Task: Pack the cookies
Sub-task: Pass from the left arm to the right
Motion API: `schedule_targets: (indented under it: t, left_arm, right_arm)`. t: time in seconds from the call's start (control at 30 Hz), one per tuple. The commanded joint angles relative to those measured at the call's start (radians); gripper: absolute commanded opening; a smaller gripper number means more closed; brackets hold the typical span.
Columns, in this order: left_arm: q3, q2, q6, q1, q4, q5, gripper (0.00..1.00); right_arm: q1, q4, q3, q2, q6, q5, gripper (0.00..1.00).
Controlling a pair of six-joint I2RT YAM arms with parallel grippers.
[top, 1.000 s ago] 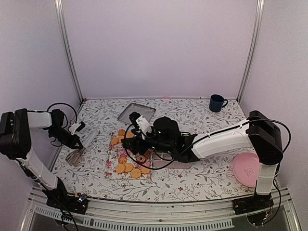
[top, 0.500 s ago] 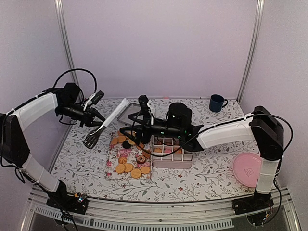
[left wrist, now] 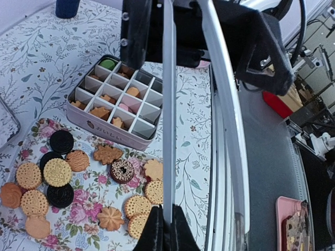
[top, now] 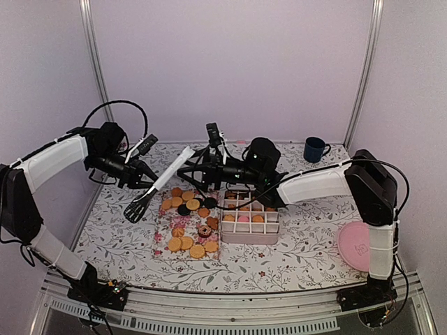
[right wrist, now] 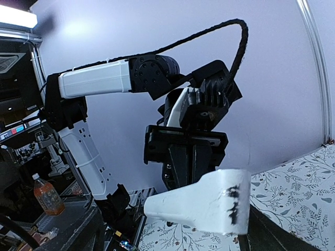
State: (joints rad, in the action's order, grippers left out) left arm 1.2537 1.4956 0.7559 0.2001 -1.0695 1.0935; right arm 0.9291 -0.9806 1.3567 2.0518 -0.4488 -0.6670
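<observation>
Golden and dark cookies [top: 187, 225] lie on a floral mat [top: 162, 246], also in the left wrist view [left wrist: 57, 172]. A pink gridded tin [top: 249, 234] beside it holds several cookies [left wrist: 111, 111]. My left gripper [top: 145, 176] is shut on the white handle of a black-headed spatula [top: 167, 174], held slanted above the mat; its fingers clamp the handle [left wrist: 168, 104] edge-on. My right gripper [top: 198, 162] hovers at the handle's upper end, jaws spread wide. In the right wrist view the handle end [right wrist: 204, 206] lies between them, with the left gripper [right wrist: 191, 151] facing the camera.
A blue mug [top: 315, 149] stands at the back right. A pink plate [top: 356, 246] lies at the front right. A metal tray [top: 183, 167] lies behind the mat, partly hidden by the arms. The frame rail runs along the near edge [left wrist: 230, 136].
Left arm lifted the spatula from the table's left side up over the mat. Right gripper rose off the cookies and moved back to the handle's upper end, uncovering the tin.
</observation>
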Motion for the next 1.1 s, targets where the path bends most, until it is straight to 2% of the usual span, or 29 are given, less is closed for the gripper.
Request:
schedule_targets:
  t: [0.0,0.17,0.57,0.8,0.97,1.07]
  left_arm:
    - [0.002,-0.012,0.008,0.038,-0.016,0.041,0.0]
    - [0.0,-0.009,-0.002,0.05,-0.008,0.036,0.0]
    - [0.023,0.0,-0.013,0.066,0.003,0.013,0.0]
    - [0.027,0.005,-0.026,0.068,0.025,0.011,0.0]
    - [0.031,0.006,-0.026,0.07,0.037,-0.021,0.0]
    - [0.026,0.008,-0.045,0.071,0.074,-0.06,0.1]
  right_arm:
    - [0.007,0.014,0.066,0.053,-0.05,-0.029,0.86]
    - [0.007,0.035,0.103,0.09,-0.075,-0.008,0.84]
    - [0.022,0.037,0.193,0.169,-0.162,-0.138,0.62]
    - [0.031,0.035,0.225,0.196,-0.195,-0.185,0.57]
    - [0.03,0.043,0.211,0.181,-0.217,-0.183,0.44]
    - [0.029,0.046,0.167,0.142,-0.184,-0.13,0.41]
